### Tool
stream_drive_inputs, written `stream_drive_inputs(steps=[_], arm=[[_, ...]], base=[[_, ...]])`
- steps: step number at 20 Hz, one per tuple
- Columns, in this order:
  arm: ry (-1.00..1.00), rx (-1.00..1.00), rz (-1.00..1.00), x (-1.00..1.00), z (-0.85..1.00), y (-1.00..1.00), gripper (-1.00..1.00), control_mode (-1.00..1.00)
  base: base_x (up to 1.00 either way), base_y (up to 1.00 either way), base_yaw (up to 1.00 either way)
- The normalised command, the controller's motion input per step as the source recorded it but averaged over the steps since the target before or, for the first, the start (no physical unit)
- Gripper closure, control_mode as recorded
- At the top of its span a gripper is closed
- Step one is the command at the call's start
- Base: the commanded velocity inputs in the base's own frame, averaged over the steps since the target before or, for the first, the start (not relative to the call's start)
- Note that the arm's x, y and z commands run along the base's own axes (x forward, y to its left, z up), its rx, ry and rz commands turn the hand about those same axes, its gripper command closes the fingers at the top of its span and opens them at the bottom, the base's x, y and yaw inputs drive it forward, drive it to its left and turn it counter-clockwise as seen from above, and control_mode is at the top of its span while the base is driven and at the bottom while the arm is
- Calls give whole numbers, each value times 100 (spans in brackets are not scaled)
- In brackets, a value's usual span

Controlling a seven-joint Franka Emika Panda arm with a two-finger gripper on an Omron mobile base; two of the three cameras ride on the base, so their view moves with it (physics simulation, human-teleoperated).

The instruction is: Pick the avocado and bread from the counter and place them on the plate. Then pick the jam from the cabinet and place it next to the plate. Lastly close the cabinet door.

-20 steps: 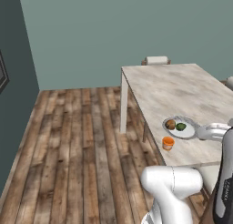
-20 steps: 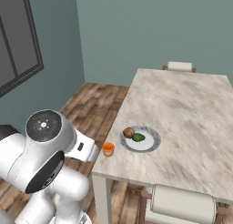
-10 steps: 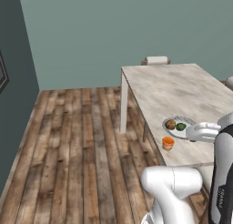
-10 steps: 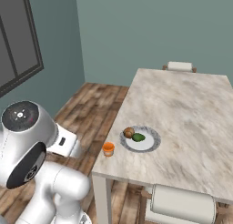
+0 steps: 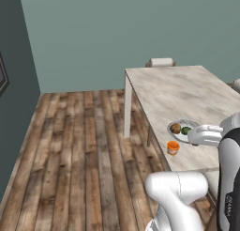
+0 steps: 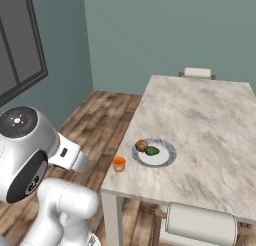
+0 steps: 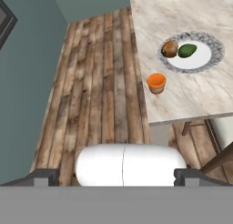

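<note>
Pale marble counter point(image 5: 187, 91), streaky-veined, occupies the right half of the left base view; near its lower edge sits the plate point(image 5: 183, 131) carrying the bread point(image 5: 175, 128) on the left and the avocado point(image 5: 186, 130) touching it on the right. A small orange jar, the jam point(image 5: 173, 147), stands on the counter just below-left of the plate, apart from its rim. Wood plank floor point(image 5: 79, 150) fills the left and centre; teal wall point(image 5: 117, 33) across the top; a pale chair back point(image 5: 161, 62) at the counter's far end. Right base view: counter point(image 6: 210, 120) at right; plate point(image 6: 162, 156) at centre with bread point(image 6: 142, 145) and avocado point(image 6: 152, 151) side by side on its left part; jam point(image 6: 119, 163) left of the plate near the counter's corner; a cushioned chair point(image 6: 200, 225) at lower right; a dark window point(image 6: 20, 45) at upper left. Hand view: gripper point(image 7: 117, 175) at the bottom, its two dark fingertips point(image 7: 45, 175) set wide apart, spread to the full and holding nothing, with floor point(image 7: 100, 82) beneath. Counter point(image 7: 182, 18) at upper right bears the plate point(image 7: 205, 57) with bread point(image 7: 169, 48) and avocado point(image 7: 187, 50); jam point(image 7: 156, 83) stands below-left of the plate, near the counter's edge.
</note>
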Motion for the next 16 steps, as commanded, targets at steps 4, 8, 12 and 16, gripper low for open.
stream_drive_inputs(steps=[4,8,12,16], arm=[[0,0,0,0,0,0,-100,-100],[0,0,0,0,0,0,-100,100],[0,0,0,0,0,0,-100,100],[0,0,0,0,0,0,-100,100]], base=[[0,0,0],[-2,0,0],[-30,0,0],[-60,0,0]])
